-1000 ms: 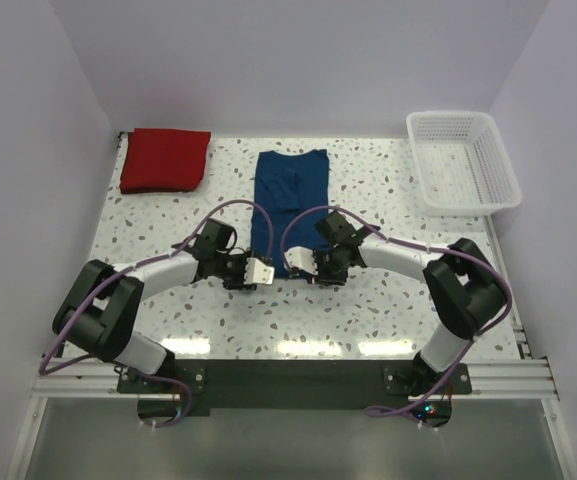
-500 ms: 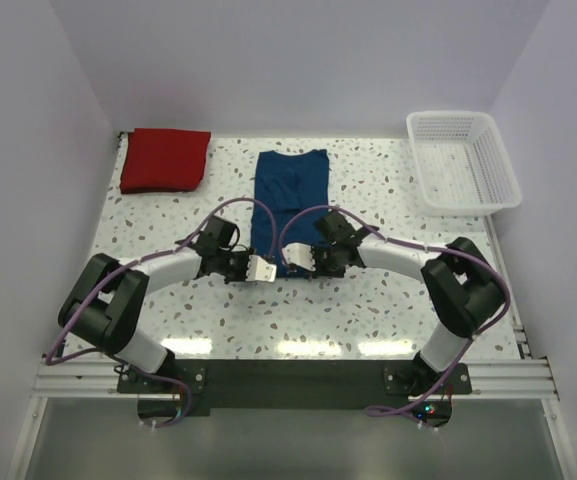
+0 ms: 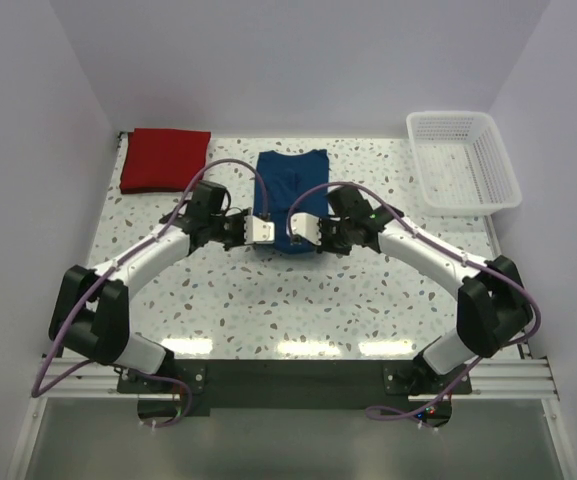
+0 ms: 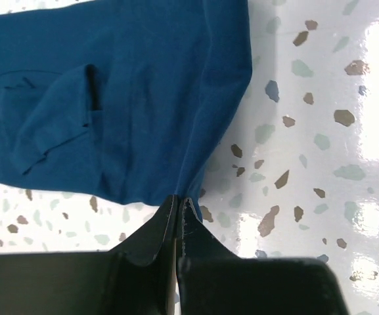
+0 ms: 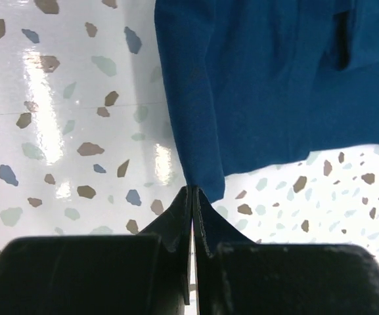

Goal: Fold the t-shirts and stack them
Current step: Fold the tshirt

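Observation:
The navy blue t-shirt (image 3: 290, 185) lies folded narrow at the table's middle back, its near hem lifted. My left gripper (image 3: 264, 231) is shut on the hem's near left corner; in the left wrist view the blue cloth (image 4: 117, 98) runs into the closed tips of that gripper (image 4: 178, 199). My right gripper (image 3: 298, 229) is shut on the near right corner, and the right wrist view shows the shirt (image 5: 274, 85) pinched at its tips (image 5: 193, 190). The red t-shirt (image 3: 165, 159) rests folded at the back left.
A white lattice basket (image 3: 462, 160) stands at the back right corner. The speckled table (image 3: 298, 300) is enclosed by pale walls on the left, back and right. Both arms arch inward over the table's centre.
Both grippers closed on the blue shirt's near hem corners and carried them up and toward the back, so the shirt now looks shorter.

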